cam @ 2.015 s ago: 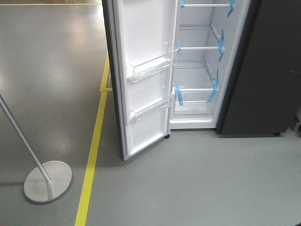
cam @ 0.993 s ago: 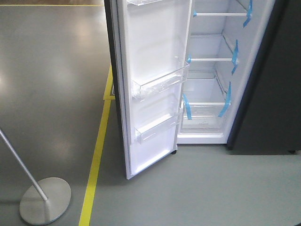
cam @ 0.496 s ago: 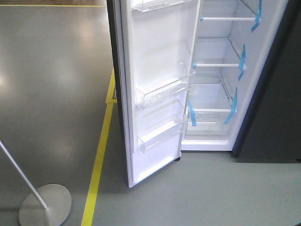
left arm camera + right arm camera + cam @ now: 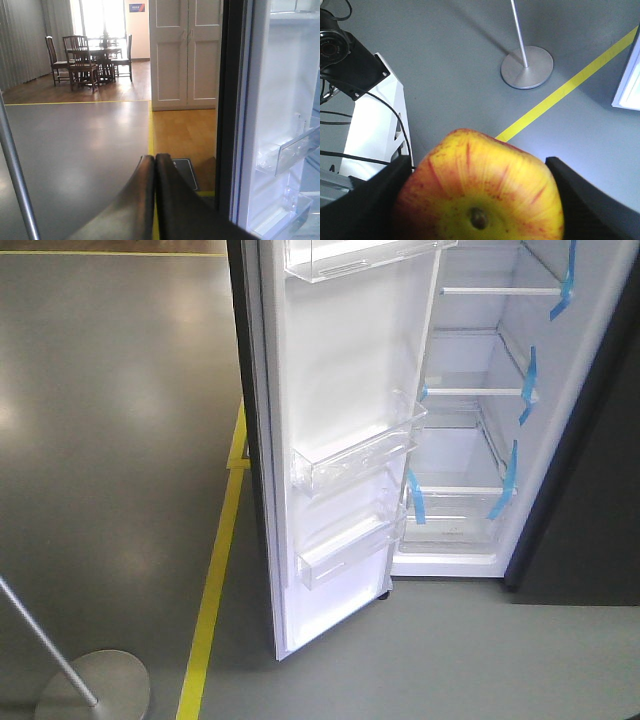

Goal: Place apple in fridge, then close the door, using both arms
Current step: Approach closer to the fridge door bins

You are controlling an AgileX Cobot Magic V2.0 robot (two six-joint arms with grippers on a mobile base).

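The red-and-yellow apple fills the bottom of the right wrist view, stem dimple facing the camera, with my right gripper shut on it, one black finger on each side. My left gripper is shut on nothing, its fingers pressed together, pointing ahead, just left of the door's dark edge. The fridge stands open, white inside with glass shelves and blue tape strips. Its door swings out to the left, clear bins on its white inner face. Neither arm shows in the front view.
A silver stand with a round base and slanted pole stands at the lower left; the same base shows in the right wrist view. A yellow floor line runs beside the door. A dining table with chairs and white cupboards lie far behind.
The front view has drawn closer to the fridge: door and shelves have slid down and right and grown larger, and the stand base has moved toward the lower-left corner.
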